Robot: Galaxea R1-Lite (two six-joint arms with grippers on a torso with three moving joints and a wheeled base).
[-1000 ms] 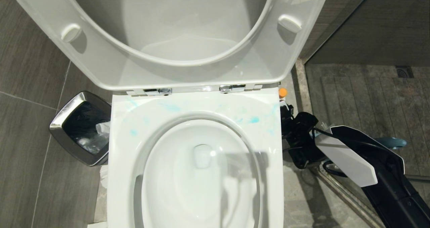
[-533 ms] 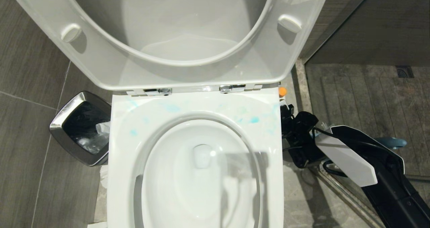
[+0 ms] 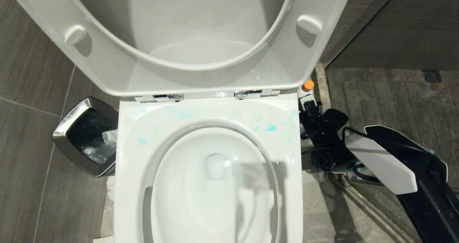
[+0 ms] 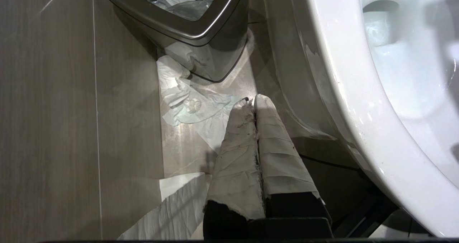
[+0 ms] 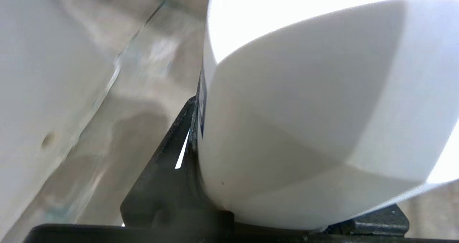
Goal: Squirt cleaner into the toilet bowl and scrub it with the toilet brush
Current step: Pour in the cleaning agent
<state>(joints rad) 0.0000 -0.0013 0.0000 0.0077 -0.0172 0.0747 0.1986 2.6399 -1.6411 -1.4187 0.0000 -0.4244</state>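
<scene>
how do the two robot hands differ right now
The left hand hangs shut and empty low over the floor beside the toilet bowl; the right hand is closed on the white cleaner bottle, at the bowl's back right corner. The left's fingers are wrapped in white; the right's look bare black.

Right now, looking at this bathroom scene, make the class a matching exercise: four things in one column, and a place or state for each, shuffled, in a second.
Things:
1. cleaner
2. steel bin
3. left gripper
4. toilet seat

Places or states:
A. shut, low beside the toilet bowl, above crumpled paper on the floor
B. raised upright
C. gripped by the right gripper at the bowl's right rear corner
D. on the floor left of the bowl

Pairs: 1-C, 2-D, 3-A, 4-B
</scene>
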